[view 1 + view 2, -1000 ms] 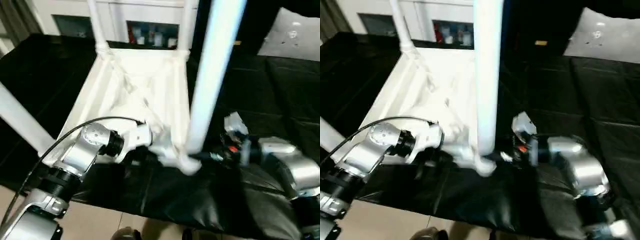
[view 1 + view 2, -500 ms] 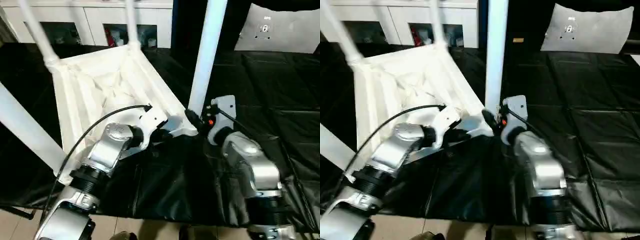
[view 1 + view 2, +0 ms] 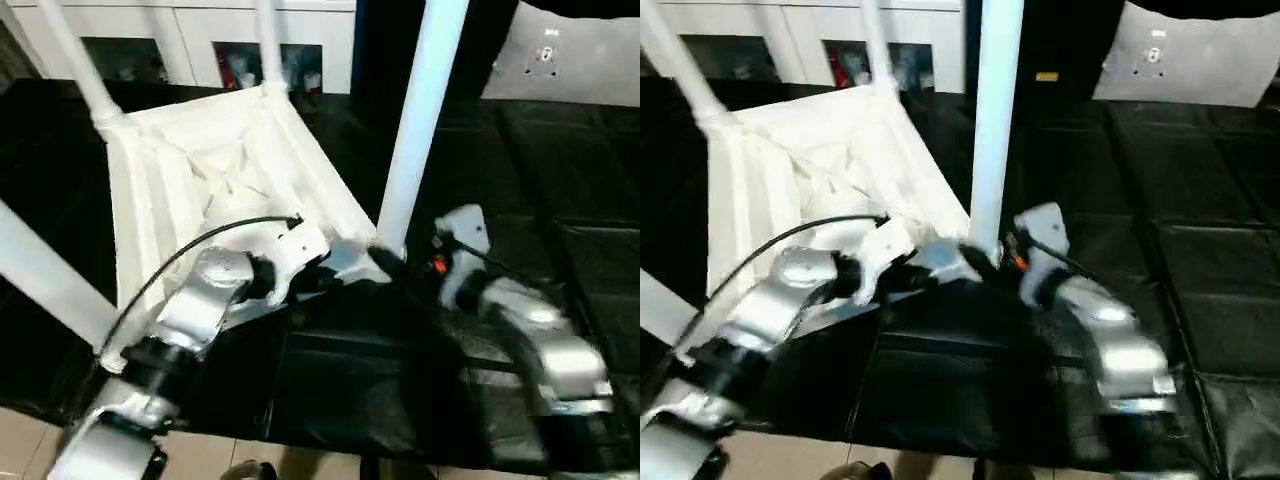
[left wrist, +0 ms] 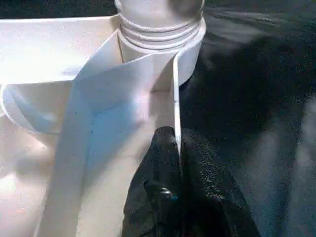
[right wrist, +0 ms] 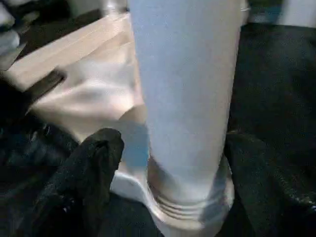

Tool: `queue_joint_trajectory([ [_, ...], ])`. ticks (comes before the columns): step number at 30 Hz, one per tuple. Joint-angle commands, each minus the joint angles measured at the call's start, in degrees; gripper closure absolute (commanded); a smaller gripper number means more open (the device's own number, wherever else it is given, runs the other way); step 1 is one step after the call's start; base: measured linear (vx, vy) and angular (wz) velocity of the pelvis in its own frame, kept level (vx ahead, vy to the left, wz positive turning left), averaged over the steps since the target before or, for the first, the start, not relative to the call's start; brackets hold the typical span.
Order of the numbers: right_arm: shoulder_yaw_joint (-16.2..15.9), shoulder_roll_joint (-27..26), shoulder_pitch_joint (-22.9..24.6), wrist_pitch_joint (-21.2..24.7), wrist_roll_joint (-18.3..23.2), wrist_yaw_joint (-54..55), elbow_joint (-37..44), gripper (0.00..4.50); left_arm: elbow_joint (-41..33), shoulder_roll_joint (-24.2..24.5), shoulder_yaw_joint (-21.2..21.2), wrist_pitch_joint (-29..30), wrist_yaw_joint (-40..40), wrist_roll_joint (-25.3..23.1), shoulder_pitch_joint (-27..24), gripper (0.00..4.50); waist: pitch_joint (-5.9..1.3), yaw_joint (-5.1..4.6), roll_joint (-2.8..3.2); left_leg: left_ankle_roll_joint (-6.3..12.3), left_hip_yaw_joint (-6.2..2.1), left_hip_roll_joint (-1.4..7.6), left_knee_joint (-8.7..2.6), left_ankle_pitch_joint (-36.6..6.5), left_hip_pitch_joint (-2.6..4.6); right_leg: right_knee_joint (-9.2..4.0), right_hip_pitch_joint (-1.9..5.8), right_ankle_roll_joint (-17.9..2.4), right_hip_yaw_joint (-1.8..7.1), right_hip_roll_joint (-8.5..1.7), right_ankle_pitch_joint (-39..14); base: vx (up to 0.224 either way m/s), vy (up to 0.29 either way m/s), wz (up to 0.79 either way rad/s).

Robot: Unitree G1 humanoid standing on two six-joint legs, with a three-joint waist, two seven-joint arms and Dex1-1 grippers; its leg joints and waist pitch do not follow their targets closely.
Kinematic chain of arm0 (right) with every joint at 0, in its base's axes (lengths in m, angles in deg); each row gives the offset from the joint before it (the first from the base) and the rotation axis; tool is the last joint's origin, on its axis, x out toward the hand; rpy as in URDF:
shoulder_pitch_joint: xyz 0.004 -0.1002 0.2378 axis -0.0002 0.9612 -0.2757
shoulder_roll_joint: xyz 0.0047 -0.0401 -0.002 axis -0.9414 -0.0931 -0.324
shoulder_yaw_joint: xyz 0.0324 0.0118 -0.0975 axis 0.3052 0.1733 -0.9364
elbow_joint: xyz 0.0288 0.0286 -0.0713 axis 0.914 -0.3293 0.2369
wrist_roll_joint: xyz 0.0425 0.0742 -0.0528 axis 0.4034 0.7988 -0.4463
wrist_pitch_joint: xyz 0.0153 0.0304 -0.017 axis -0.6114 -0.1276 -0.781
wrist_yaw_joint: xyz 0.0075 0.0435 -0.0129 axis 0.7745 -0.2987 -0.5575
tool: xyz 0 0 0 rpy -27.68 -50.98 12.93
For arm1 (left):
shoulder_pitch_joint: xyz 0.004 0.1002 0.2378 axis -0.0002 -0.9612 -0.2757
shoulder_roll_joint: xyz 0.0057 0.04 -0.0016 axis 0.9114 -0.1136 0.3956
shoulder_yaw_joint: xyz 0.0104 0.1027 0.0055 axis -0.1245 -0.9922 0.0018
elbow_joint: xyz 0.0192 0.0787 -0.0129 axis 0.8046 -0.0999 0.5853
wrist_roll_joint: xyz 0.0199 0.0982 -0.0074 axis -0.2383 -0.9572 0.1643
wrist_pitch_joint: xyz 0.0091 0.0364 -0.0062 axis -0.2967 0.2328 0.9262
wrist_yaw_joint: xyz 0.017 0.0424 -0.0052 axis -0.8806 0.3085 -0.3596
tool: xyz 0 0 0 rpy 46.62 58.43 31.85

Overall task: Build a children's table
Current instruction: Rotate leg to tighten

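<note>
The white children's table (image 3: 220, 170) lies upside down on the black mat, its X-ribbed underside facing up. Legs stand in its corner sockets: two at the far corners (image 3: 80, 70) (image 3: 268, 40), one at the near left (image 3: 40, 270) and one at the near right (image 3: 415, 120). My left gripper (image 4: 177, 138) is shut on the thin rim wall just beside the near-right socket (image 4: 158, 29). My right gripper (image 5: 182, 148) is open around the base of that near-right leg (image 5: 187, 89); one finger (image 5: 98, 158) stands a small gap off it.
The black padded mat (image 3: 560, 180) covers the work surface to the right and front. White cabinets with glass shelves (image 3: 240, 60) line the back. A pale grey panel (image 3: 570, 60) leans at the back right. Tiled floor (image 3: 30, 440) shows past the front edge.
The head view has swung, so the whole scene has shifted. Both grippers stay at the same near-right corner. My right forearm has swung outward to the right.
</note>
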Motion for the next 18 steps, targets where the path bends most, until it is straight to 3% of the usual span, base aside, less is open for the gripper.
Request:
queue_joint_trajectory([
  [1, -1.06, 2.13, -0.2, -2.19, 1.18, -5.39, -0.91, 0.36, -2.02, 0.9, -1.29, -2.7, 4.14, 1.6, -0.24, 4.5, -4.2, 0.36, -0.37, 8.06, -1.29, 4.1, -3.29, -2.48, 0.09, -3.4, 3.86, -16.59, 3.31, -5.39, -4.34, 0.0, 0.0, 0.0],
  [3, -2.54, 6.13, -0.91, -3.73, 2.41, -13.17, -2.13, 0.24, -1.26, 3.26, -2.49, -7.13, 8.6, 1.89, -0.57, 4.5, -4.14, 0.6, 0.04, 8.18, -1.29, 4.19, -3.21, -2.95, 0.17, -3.57, 3.81, -16.21, 3.28, -5.36, -5.69, 0.0, 0.0, 0.0],
  [9, -5.1, 10.89, -2.66, -7.34, 4.68, -26.21, -5.45, 0.24, -0.45, 6.54, -4.26, -12.0, 15.49, 2.38, -0.57, 4.5, -4.36, 1.64, 0.09, 10.29, -1.29, 4.5, -2.87, -0.28, 0.35, -2.51, 3.6, -17.91, 3.01, -5.25, 0.45, 0.0, 0.0, 0.0],
  [13, -5.31, 11.41, -3.72, -8.23, 5.13, -28.75, -7.63, 0.58, -1.12, 7.38, -4.65, -12.7, 17.75, 2.94, -0.68, 4.5, -4.3, 2.38, 0.31, 9.59, -1.26, 4.7, -2.9, -0.86, 0.42, -2.54, 3.41, -18.05, 2.9, -5.3, -0.91, 0.0, 0.0, 0.0],
  [18, -6.9, 12.53, -6.18, -8.0, 6.8, -35.1, -11.08, 0.89, -1.23, 9.54, -5.98, -14.72, 21.72, 3.15, -0.23, 4.5, -4.27, 3.02, -0.2, 8.73, -1.17, 4.68, -2.94, -1.59, 0.39, -2.56, 3.48, -17.52, 2.92, -5.37, -2.84, 0.0, 0.0, 0.0],
])
